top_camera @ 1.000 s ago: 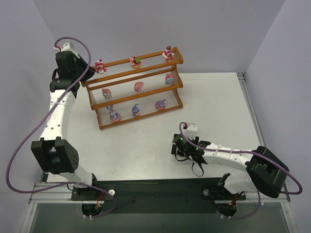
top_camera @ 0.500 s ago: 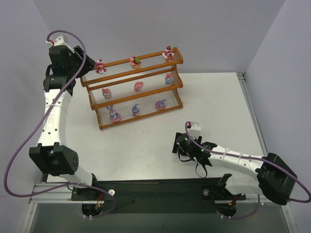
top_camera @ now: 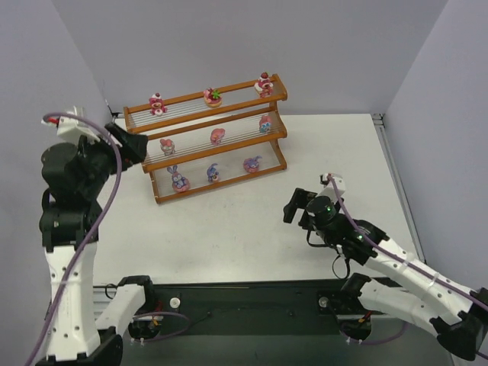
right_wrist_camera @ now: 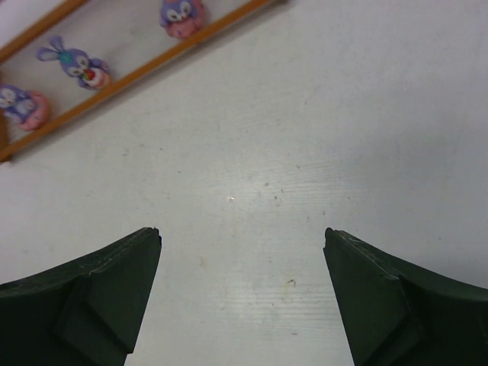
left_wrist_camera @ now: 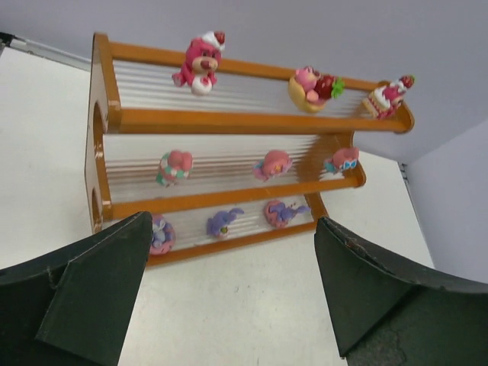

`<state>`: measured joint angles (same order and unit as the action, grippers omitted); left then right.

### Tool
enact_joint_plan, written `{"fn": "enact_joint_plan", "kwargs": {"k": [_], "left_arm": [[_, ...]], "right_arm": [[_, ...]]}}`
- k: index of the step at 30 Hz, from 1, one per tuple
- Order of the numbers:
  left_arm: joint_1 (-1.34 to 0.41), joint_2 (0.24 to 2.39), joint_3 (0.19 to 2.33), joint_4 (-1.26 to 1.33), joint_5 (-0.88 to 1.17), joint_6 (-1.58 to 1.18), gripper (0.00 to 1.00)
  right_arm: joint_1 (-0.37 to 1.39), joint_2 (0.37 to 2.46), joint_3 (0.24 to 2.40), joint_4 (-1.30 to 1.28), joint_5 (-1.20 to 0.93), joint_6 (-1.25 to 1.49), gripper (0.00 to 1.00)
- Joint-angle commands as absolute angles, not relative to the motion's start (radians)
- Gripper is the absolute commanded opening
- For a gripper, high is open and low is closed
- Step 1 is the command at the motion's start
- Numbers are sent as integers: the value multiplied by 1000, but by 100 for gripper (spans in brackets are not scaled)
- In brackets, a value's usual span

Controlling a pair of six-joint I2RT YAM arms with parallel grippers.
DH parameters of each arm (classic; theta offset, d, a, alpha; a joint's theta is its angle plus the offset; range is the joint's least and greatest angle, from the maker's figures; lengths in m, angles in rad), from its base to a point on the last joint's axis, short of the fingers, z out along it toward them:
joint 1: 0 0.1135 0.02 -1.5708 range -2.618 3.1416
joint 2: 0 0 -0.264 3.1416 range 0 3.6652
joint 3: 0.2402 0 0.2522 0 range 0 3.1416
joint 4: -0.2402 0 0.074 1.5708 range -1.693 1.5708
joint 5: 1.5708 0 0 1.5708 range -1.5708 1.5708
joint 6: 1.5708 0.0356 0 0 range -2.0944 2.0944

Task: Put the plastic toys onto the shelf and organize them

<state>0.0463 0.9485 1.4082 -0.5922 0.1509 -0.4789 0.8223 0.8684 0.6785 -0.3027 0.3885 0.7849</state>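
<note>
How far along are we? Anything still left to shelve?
Done: nine toys stand on the shelf, three per tier and spaced apart. In hand: nothing. The left gripper and right gripper are both open and empty. Left: no toy shows on the table, so placing looks finished. At most, the arms need parking.

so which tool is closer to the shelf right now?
Left. The left tool is right beside the left end of the shelf, open and facing it. The right tool is out over the table, in front of the shelf's right end, well apart.
</note>
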Motion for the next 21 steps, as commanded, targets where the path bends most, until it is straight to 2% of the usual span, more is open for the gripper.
{"fn": "enact_joint_plan", "kwargs": {"k": [1,6,11,21], "left_arm": [[44,796,1273,-661,187,-408,97],[44,635,1190,-765,175,-351,97],[43,490,1108,-787,189,-325,97],[29,405,1068,-845,91,-322,97]], "right_arm": [[818,758,782,-397,350,695,92],[815,647,865,-416,215,698,92],[815,588,870,-428,178,706,92],[815,512,871,-443,163,707,92]]}}
